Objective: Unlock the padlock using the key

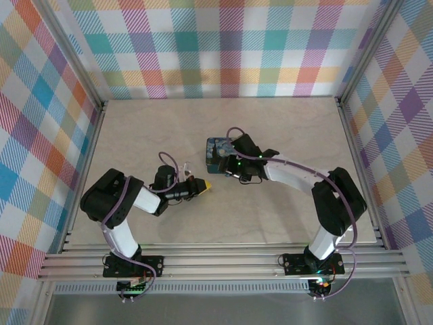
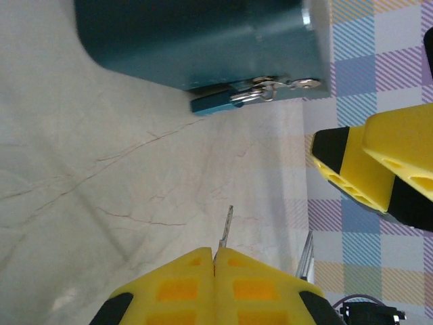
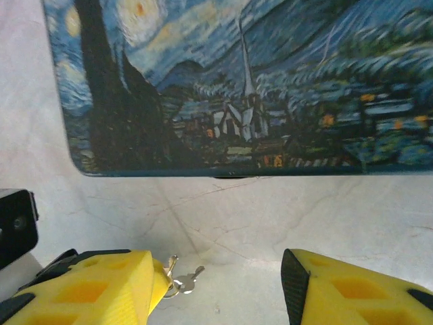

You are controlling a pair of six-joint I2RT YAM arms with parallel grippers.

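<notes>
My left gripper (image 2: 215, 256) is shut on the key (image 2: 226, 227), whose slim blade sticks out past the yellow fingertips and points toward the tin box. The small bluish padlock (image 2: 211, 103) hangs at the lower edge of the dark blue tin box (image 2: 203, 40), with its shackle through the metal hasp. A stretch of table separates the key tip from the padlock. My right gripper (image 3: 216, 277) is open over the table just in front of the box's starry-night lid (image 3: 237, 88). From above, the left gripper (image 1: 203, 184) sits to the lower left of the box (image 1: 216, 152).
A ring with small spare keys (image 3: 181, 281) shows beside my right gripper's left finger. The right gripper's yellow fingers (image 2: 365, 169) stand close on the right in the left wrist view. Plaid walls and metal rails (image 1: 101, 135) enclose the marble tabletop (image 1: 284, 217).
</notes>
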